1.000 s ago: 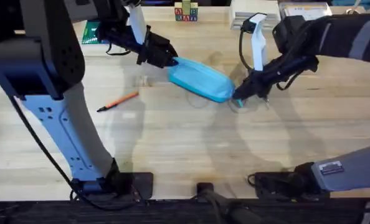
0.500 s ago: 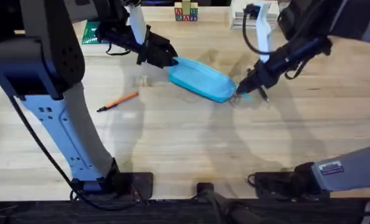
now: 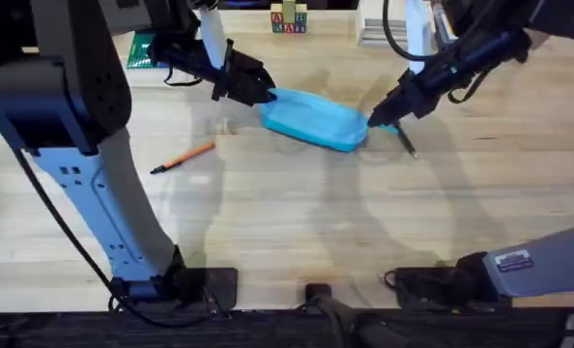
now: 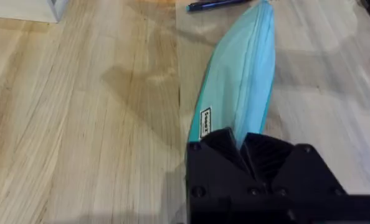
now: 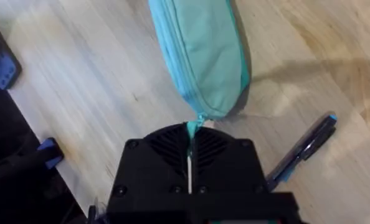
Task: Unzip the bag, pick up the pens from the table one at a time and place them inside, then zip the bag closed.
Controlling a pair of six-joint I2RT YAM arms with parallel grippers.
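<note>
Light blue soft fabric pouch (image 3: 313, 120), zipper shut, lies upper centre on pale wood table (image 3: 287, 222). Left claw (image 3: 265, 96) grips its left end; right claw (image 3: 376, 120) pinches teal zipper pull (image 5: 192, 128) at right end.

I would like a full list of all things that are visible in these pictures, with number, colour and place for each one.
bag: 1, light blue, on the table beyond its middle, held at both ends
orange pen: 1, orange with dark tip, on the table to the left of the bag
dark pen: 1, dark, on the table beside the bag's right end
letter blocks: a small stack, mixed colours, at the far edge
green object: 1, green, far left
white objects: white, far right of the blocks, too unclear to name
table: 1, pale wood planks
left gripper: 1, black, shut on the bag's left end
right gripper: 1, black, shut on the teal zipper pull at the bag's right end
</note>
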